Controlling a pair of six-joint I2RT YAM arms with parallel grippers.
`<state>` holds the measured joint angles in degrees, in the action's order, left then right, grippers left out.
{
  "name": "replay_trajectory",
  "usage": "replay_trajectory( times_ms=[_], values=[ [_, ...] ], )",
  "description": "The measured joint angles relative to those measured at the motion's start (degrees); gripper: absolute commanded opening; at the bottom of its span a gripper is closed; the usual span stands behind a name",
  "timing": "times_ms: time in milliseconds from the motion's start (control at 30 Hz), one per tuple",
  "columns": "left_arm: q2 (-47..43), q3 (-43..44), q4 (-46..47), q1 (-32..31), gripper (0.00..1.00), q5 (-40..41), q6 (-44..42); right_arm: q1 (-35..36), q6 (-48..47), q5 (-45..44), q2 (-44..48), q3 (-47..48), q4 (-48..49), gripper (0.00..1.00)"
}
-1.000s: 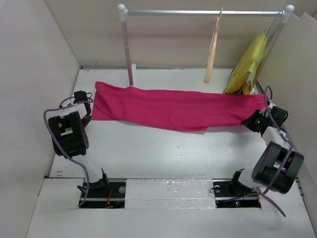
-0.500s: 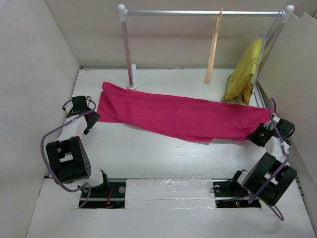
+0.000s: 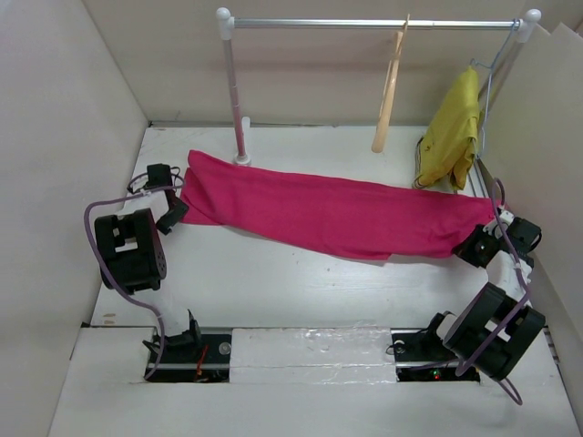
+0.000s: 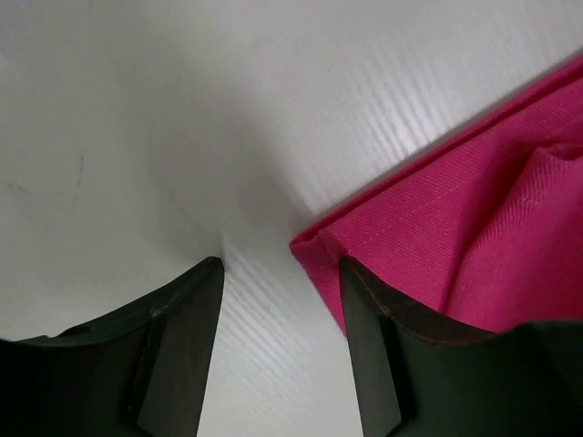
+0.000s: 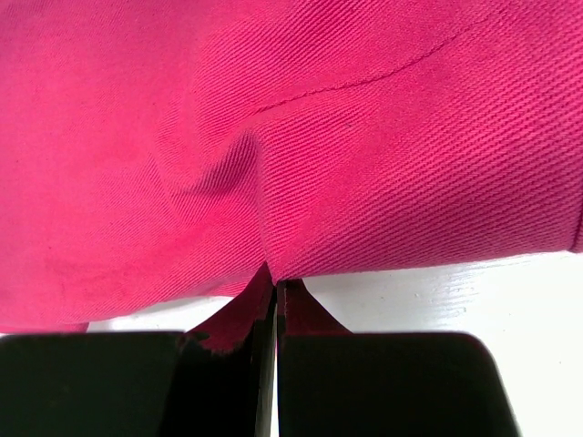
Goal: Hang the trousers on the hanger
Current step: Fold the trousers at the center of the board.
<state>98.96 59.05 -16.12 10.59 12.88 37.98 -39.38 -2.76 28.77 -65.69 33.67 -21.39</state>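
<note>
The magenta trousers (image 3: pixel 328 214) lie stretched across the table from left to right. My left gripper (image 3: pixel 175 211) stands open at their left corner. In the left wrist view only bare table shows between my left gripper's (image 4: pixel 278 264) jaws, and the hemmed corner of the trousers (image 4: pixel 474 218) lies against the right finger (image 4: pixel 369 346). My right gripper (image 3: pixel 474 246) is shut on the trousers' right end. The right wrist view shows my right gripper (image 5: pixel 275 284) pinching a fold of the trousers (image 5: pixel 319 137). The tan wooden hanger (image 3: pixel 389 91) hangs from the rail (image 3: pixel 364 23) at the back.
A mustard-yellow garment (image 3: pixel 453 123) hangs on a thin wire hanger (image 3: pixel 487 68) at the rail's right end. The rail's left post (image 3: pixel 233 91) stands just behind the trousers' left end. Walls close in on the left, right and back.
My left gripper has opened and let go of the trousers' left end, which now lies on the table; it sits at the corner again. The right gripper pulled its end nearer and rightward.
</note>
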Motion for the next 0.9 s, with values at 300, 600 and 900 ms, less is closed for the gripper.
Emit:
replay_trajectory(
  times_ms=[300, 600, 900],
  values=[
    [3.9, 3.9, 1.1, -0.1, 0.36, 1.7, 0.2, 0.2, -0.2, 0.8, 0.0, -0.1, 0.0, 0.00],
    [5.7, 5.9, 2.7, -0.3, 0.00, 1.1, 0.5, 1.5, -0.7, 1.8, 0.0, -1.3, 0.9, 0.00],
    [5.7, 5.6, 2.7, -0.4, 0.00, 5.6, -0.2, 1.9, -4.4, 1.9, 1.4, -1.6, -2.3, 0.00]
  ],
)
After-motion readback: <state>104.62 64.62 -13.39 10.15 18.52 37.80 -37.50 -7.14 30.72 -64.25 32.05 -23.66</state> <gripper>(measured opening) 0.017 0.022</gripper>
